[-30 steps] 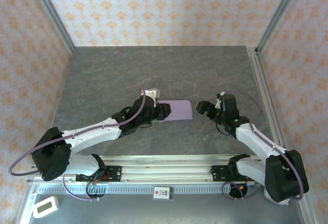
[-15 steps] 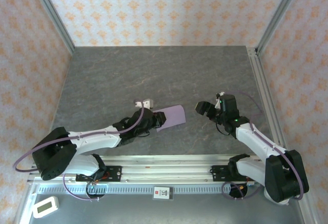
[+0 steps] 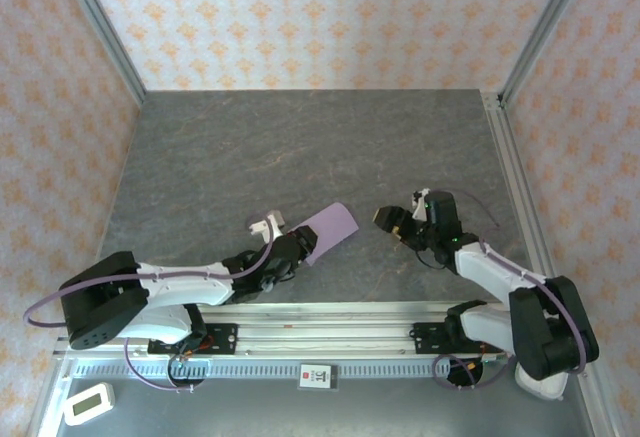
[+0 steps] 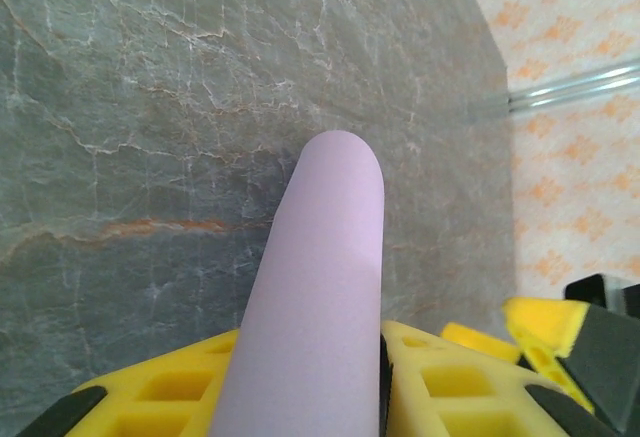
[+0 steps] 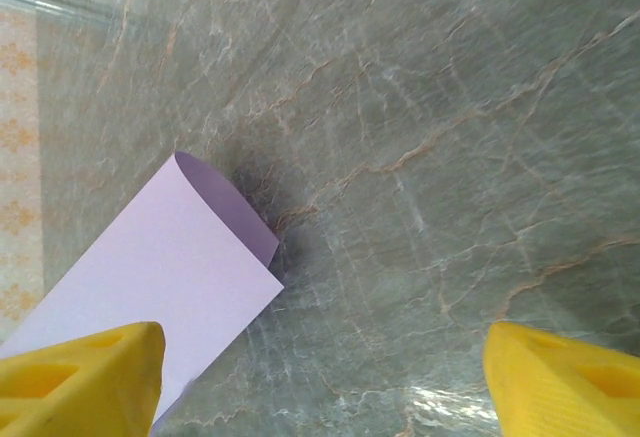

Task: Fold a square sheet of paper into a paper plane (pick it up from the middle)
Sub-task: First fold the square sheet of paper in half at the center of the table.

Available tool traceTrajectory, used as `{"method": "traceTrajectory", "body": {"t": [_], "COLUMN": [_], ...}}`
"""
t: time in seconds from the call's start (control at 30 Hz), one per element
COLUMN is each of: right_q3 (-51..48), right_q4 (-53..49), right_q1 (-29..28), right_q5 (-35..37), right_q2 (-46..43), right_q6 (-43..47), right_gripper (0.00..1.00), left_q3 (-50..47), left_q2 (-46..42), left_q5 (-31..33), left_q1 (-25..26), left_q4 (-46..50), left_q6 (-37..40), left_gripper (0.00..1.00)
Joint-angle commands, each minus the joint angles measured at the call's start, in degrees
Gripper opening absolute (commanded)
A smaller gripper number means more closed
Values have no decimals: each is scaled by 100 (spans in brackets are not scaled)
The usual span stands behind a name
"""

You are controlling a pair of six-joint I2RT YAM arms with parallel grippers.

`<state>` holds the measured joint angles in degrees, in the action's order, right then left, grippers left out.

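The square sheet of paper (image 3: 331, 227) is pale lilac and curled into an arch, one end pinched in my left gripper (image 3: 300, 246), which is shut on it. From the left wrist the paper (image 4: 320, 287) rises as a rounded hump between the yellow fingers (image 4: 450, 377). My right gripper (image 3: 392, 223) hovers open just right of the paper's free end, a small gap between them. In the right wrist view the paper (image 5: 160, 277) lies lower left beside the left yellow fingertip (image 5: 85, 382); the other fingertip (image 5: 565, 377) stands far right.
The grey marbled table (image 3: 300, 147) stretches away behind the paper. Patterned walls and metal posts (image 3: 100, 27) close in the sides. A rail (image 3: 330, 332) runs along the near edge, with a small white device (image 3: 87, 403) at the lower left.
My left gripper has pulled back toward the near left, turning the paper so its free end points up and right. My right gripper has shifted left toward the paper.
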<state>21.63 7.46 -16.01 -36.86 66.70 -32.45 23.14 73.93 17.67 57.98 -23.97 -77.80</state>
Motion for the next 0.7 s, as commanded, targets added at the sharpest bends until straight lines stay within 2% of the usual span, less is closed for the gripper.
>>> {"method": "traceTrajectory", "body": {"t": [0.0, 0.33, 0.67], "right_q3": [-63, -53, -100], "right_q4": [536, 1062, 1508], "right_q1": [-165, -556, -664], "right_q5": [-176, -91, -101], "right_q2": [72, 575, 838], "right_q6": [-286, -722, -1065], "right_gripper": [82, 80, 75], "left_q3": [-65, -112, -171], "left_q2": [218, 736, 1052], "left_q5": [518, 669, 578], "left_q1": [139, 543, 636], "left_q4": [-437, -1200, -1702], "left_q6": [-652, -1204, -1394], "left_gripper": [34, 33, 32]}}
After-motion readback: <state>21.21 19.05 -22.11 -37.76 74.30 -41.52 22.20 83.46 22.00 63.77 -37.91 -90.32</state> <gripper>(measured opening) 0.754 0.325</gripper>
